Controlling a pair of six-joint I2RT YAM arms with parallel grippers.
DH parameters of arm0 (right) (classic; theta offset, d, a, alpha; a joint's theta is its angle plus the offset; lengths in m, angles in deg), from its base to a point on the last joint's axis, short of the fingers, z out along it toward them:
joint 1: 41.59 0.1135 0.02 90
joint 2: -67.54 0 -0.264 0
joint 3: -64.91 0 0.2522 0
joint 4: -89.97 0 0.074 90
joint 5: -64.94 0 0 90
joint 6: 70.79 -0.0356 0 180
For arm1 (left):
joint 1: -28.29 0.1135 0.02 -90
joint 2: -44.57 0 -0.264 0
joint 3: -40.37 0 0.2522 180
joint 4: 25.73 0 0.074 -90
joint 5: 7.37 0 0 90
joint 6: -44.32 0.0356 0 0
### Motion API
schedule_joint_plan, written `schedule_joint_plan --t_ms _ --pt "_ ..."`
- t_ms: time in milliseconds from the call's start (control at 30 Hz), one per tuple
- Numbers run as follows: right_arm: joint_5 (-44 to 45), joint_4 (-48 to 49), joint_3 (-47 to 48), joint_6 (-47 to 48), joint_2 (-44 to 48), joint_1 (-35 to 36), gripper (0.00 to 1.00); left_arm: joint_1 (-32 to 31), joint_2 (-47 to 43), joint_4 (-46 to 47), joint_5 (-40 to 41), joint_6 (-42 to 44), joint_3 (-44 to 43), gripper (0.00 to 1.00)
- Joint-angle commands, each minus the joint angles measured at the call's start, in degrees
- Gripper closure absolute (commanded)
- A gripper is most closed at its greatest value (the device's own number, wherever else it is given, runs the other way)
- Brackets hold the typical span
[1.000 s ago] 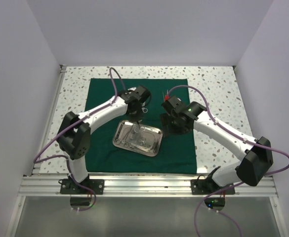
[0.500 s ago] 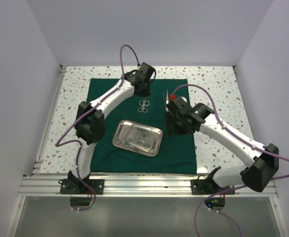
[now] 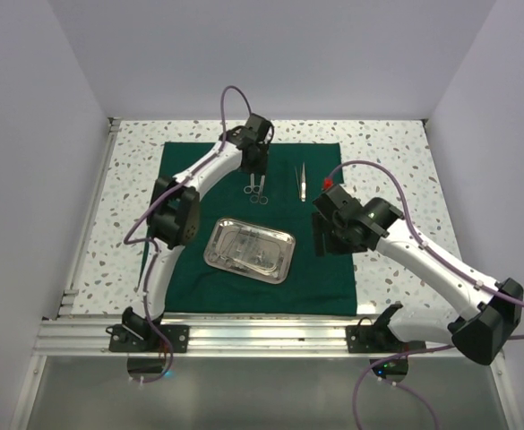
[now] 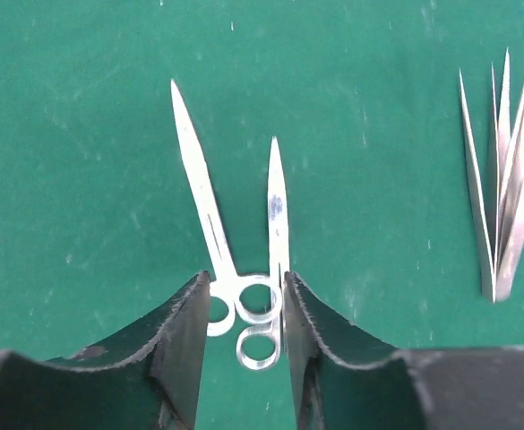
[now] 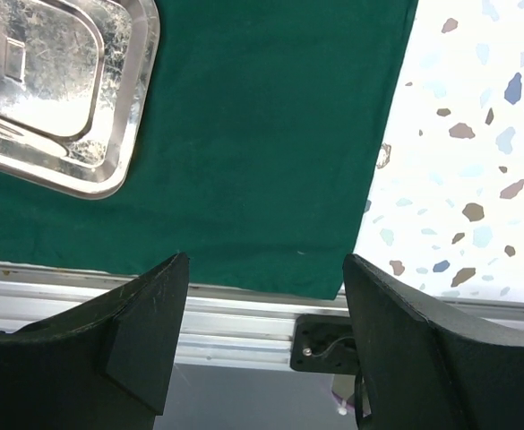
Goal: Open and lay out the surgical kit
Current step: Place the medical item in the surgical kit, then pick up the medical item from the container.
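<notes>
- The green cloth (image 3: 315,287) lies spread flat beneath both sets of jaws. Its near right corner shows between and below the right gripper (image 5: 266,264), whose jaws are spread wide with nothing in them. A low sweep from there could catch the hem and drag the whole layout askew.
- The steel tray (image 5: 123,143) sits on the cloth, up and to the left of the right jaws and well to the near side of the left ones. Slim instruments (image 3: 244,246) appear to lie inside it, too small to name. Reaching in at a slant could knock the rim and skid the tray over the cloth.
- The left gripper (image 4: 244,287) hangs low over the far part of the cloth with its jaws narrowly parted. They grip nothing.
- Two pairs of scissors (image 4: 278,210) lie on the cloth — ring handles between the left jaws, blades fanning away from them. The rings overlap, and one is partly hidden by the left-hand finger. If the jaws lift while touching a ring, both pairs could come up or twist out of line together.
- The tweezers (image 4: 503,206) lie well off to the right of the left jaws, apart from the scissors. A sideways exit that way could scatter them.
</notes>
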Motion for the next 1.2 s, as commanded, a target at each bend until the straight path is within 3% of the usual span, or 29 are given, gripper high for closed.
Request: schedule_joint_plan --t_ms 0,267,433,767,1167 --pt "0.1 1.4 0.2 -1.0 -1.4 -0.2 0.26 -0.3 -9.0 2.7 -0.6 3.2 4.4 0.57" --pt "-3.0 5.3 3.6 0.7 -8.7 -0.2 0.26 -0.3 -27.7 3.9 0.7 11.2 29.2 0.61" --pt "-4.6 6.9 4.5 0.9 -10.6 -0.1 0.27 -0.2 -33.8 7.1 -1.9 12.8 41.4 0.64" --pt "-5.7 7.3 2.8 -0.5 -9.7 -0.1 0.27 -2.3 -33.9 9.1 -5.4 11.1 47.4 0.69" --pt "-4.5 5.2 -0.8 -3.4 -4.7 -0.1 0.27 -5.3 -30.7 10.5 -5.8 9.5 47.3 0.70"
